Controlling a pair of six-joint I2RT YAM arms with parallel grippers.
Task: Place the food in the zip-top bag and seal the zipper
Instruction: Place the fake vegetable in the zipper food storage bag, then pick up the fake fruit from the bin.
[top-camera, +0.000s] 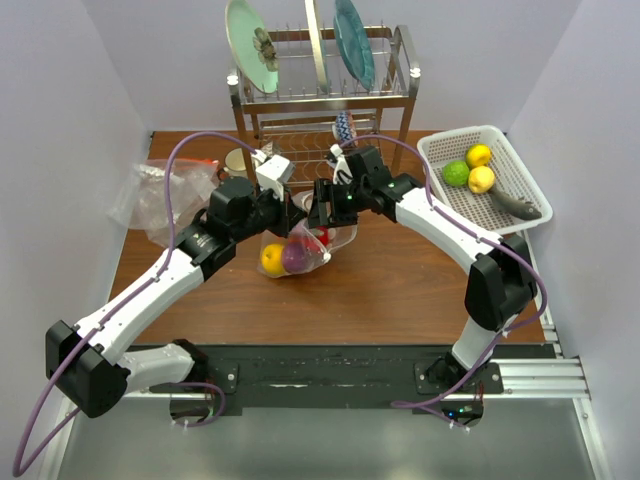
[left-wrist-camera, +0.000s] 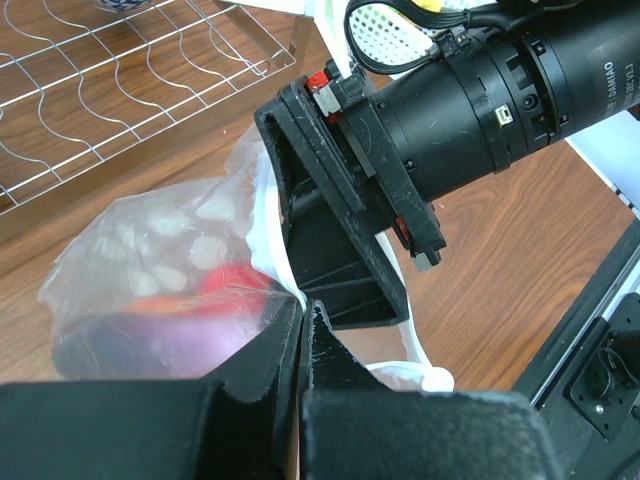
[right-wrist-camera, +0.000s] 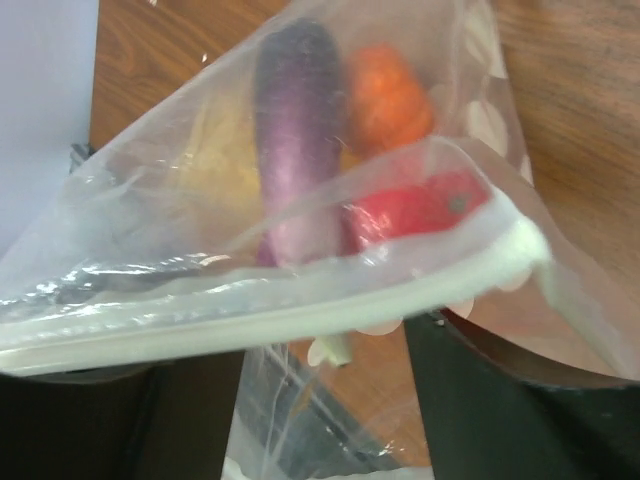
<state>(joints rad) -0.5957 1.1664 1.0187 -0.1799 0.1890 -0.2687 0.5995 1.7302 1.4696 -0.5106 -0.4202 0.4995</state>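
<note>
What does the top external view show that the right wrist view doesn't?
Top external only: the white basket at right, holding a green fruit, two yellow fruits and a dark long piece. Right wrist only: the zipper close up, a pale strip along the bag's mouth. Both: the zip-top bag on the wooden table, purple food inside.

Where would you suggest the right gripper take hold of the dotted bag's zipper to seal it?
I would pinch the white zipper strip across its thin width, coming from the mouth edge, away from the food. It runs as a flat band straight across the open right gripper, while the left gripper clamps the dotted bag beside it.
</note>
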